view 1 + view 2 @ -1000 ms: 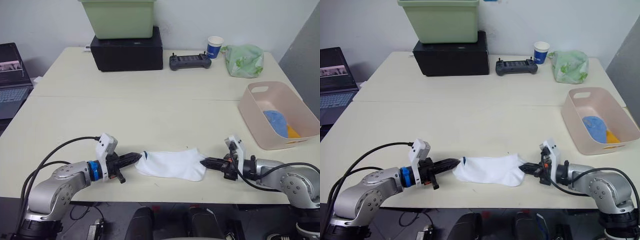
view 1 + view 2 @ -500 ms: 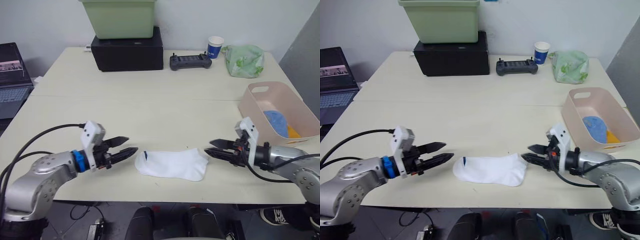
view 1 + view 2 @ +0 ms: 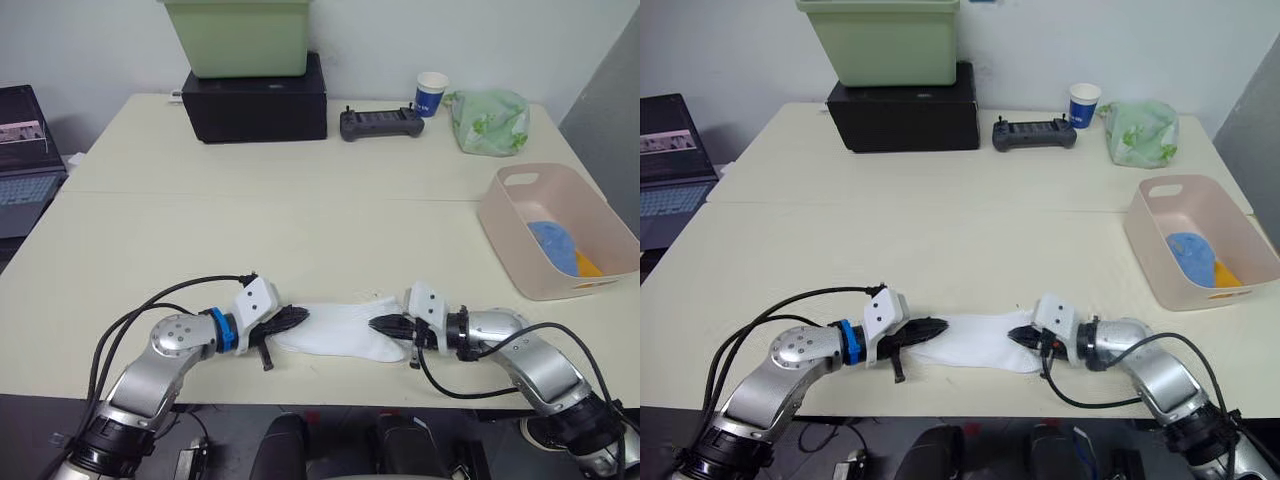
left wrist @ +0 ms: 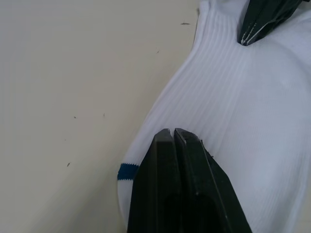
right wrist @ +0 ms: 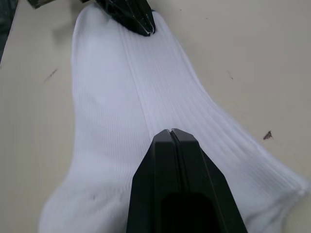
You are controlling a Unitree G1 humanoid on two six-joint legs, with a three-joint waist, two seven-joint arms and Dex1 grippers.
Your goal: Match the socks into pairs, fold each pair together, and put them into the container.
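A white sock [image 3: 340, 328] lies flat near the table's front edge; a blue mark [image 4: 127, 171] shows at its toe. My left gripper [image 3: 296, 318] is shut, its tips resting on the toe end [image 4: 173, 132]. My right gripper [image 3: 381, 325] is shut too, tips down on the cuff end [image 5: 170, 132]. No cloth shows between either pair of fingers. The two grippers point at each other along the sock. The pale pink container [image 3: 508, 250] stands at the right edge, holding a light blue sock [image 3: 553, 245] and an orange sock [image 3: 588, 265].
At the back stand a light green bin [image 3: 240, 35] on a black box [image 3: 255, 100], a black controller [image 3: 375, 123], a paper cup [image 3: 431, 93] and a pale green bag [image 3: 488, 120]. A laptop [image 3: 20, 160] sits off the table's left.
Half a second ago both grippers were shut at the sock's ends. Now both are still shut and have moved inward onto the sock.
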